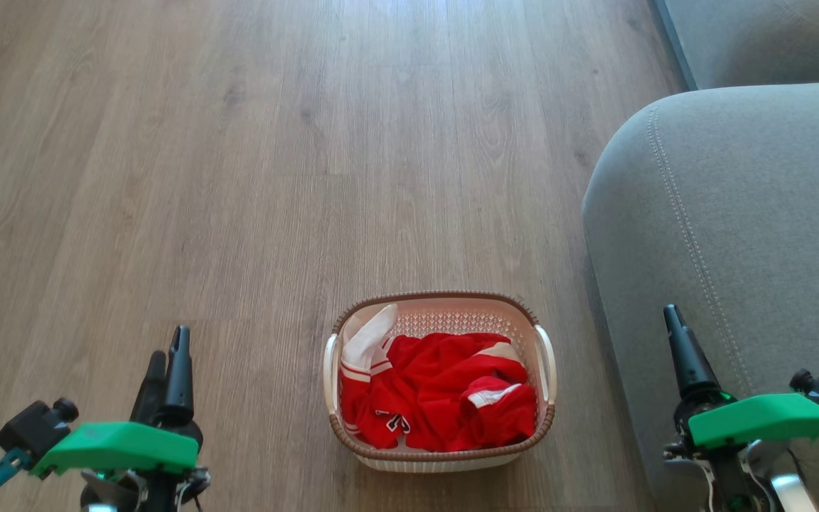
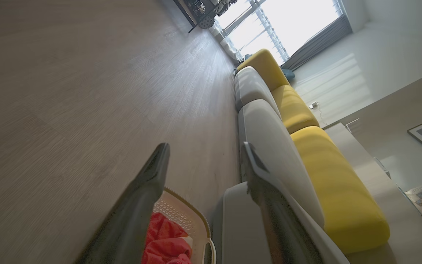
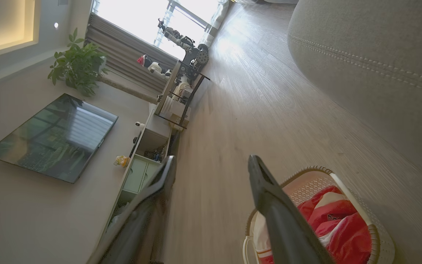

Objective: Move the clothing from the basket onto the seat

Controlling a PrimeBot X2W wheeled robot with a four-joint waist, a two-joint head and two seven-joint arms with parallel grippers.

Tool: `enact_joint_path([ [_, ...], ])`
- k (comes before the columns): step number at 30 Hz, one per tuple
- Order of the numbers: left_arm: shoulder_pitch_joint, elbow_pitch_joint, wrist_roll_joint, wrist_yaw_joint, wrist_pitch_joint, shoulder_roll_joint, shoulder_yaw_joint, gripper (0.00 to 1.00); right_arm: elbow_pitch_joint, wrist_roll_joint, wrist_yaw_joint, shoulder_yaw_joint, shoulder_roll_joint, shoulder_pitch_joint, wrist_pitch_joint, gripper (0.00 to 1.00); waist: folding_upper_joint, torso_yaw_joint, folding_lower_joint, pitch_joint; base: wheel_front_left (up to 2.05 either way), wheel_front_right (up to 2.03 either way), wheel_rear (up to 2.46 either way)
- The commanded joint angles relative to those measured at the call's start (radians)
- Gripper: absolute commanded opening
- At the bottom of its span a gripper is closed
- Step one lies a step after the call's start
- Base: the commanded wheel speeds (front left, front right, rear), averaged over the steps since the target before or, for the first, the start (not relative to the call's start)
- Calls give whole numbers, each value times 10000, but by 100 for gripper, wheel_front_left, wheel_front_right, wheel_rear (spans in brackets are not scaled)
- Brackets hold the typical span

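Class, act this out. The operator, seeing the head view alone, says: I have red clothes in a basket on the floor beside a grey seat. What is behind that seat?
Observer: Yellow cushions line the back of the grey seat.
Operator: Are the left jaws open?
Observer: Yes, the left wrist view shows them wide apart, holding nothing.
Operator: What faces the seat?
Observer: A dark screen hangs on the wall opposite.

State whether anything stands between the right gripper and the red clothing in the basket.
Nothing visible does. The clothing lies uncovered in the open-topped basket, left of the right gripper, whose jaws stand open.
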Motion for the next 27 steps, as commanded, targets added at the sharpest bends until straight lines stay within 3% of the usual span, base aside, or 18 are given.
enact_joint_path([
  [1, -404, -329, 330, 78, -114, 243, 100, 100, -288, -324, 45, 175, -242, -539, -131, 100, 0, -3, 0, -8, 0, 0, 0],
  [27, -387, -553, 3438, 727, -875, 461, -103, 100, -310, -4865, 64, 181, -85, -719, -890, 100, 0, -20, 0, -8, 0, 0, 0],
])
